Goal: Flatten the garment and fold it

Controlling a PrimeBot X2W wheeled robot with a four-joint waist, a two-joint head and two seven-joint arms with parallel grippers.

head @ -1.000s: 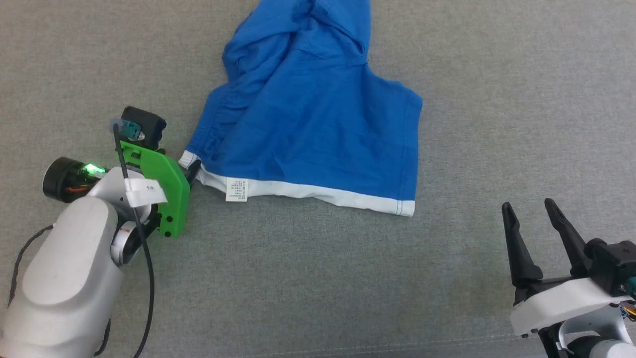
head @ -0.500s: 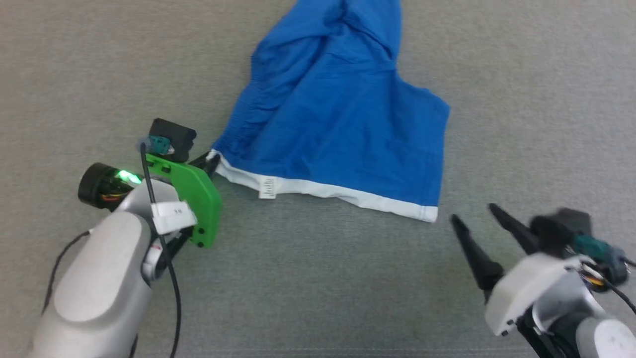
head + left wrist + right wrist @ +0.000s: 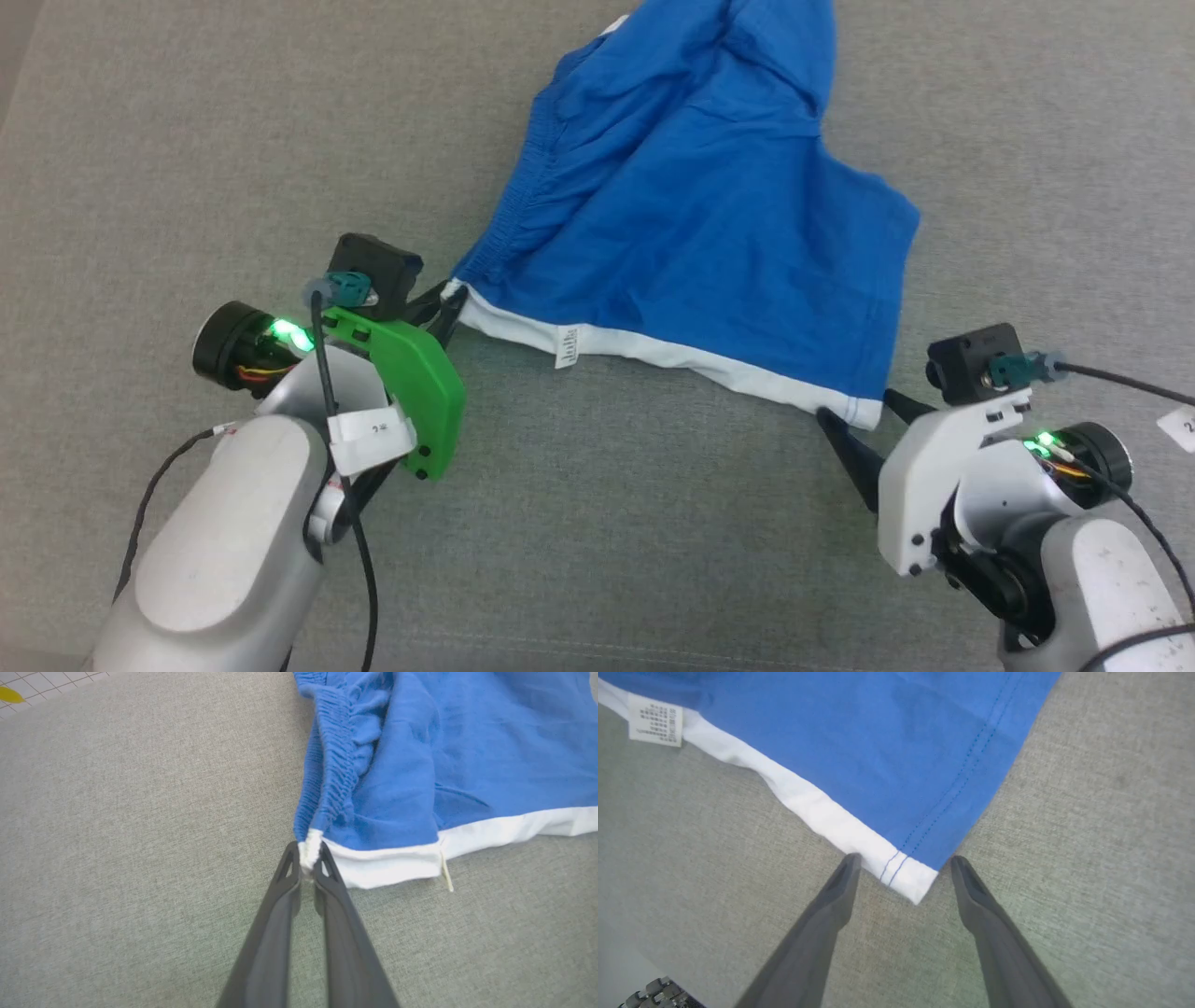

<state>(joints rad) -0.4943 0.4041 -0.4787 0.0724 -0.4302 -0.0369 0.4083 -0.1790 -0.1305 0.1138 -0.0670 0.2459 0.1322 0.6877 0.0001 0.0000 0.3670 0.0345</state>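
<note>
On the grey fabric surface [image 3: 597,541], the blue shorts [image 3: 691,233] lie rumpled toward the far middle, with one part bunched up at the top edge of the head view. Their near edge is a white band [image 3: 672,359] running slantwise from left to right, and a small white label [image 3: 566,345] hangs from it nearer the left end. The gathered waistband [image 3: 334,765] runs away from the band's left corner. That corner is pinched by the left gripper [image 3: 306,856] — fingers nearly together, white cloth squeezed between the tips. At the band's other end the right gripper [image 3: 904,859] stands wide — the stitched corner lies between its two tips, not gripped, with the fingers low over the surface.
</note>
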